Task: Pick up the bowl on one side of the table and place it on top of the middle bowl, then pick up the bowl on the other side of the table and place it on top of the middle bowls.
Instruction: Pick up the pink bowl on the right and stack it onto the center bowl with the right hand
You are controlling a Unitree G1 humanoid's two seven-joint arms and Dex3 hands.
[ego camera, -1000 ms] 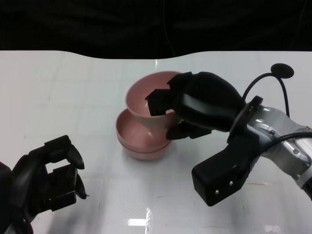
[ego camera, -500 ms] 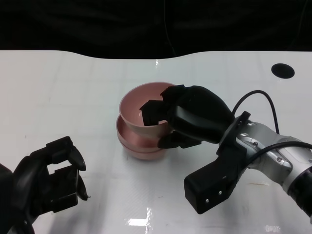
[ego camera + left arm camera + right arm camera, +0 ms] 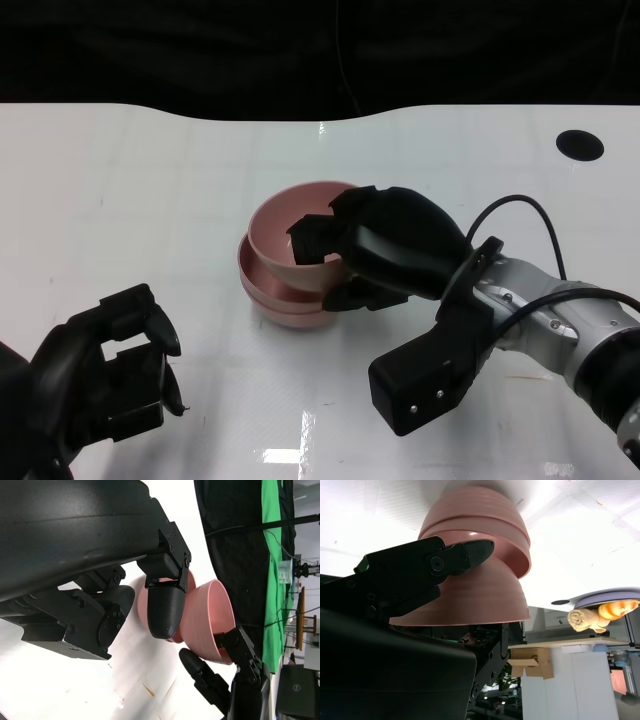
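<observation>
Sitting near the front left, the left hand [image 3: 105,375] is idling over the tabletop [image 3: 150,200] with its fingers curled and nothing in them. Further in, the right hand [image 3: 375,250] is gripping the rim of the top pink bowl [image 3: 290,225], fingers inside and thumb outside, tilting it into the stacked bowls [image 3: 285,300] in the middle. Looks like the final bowl, so I'm guessing it's nearly done: seat it, let go. A black disc [image 3: 580,144] is sitting far right.
</observation>
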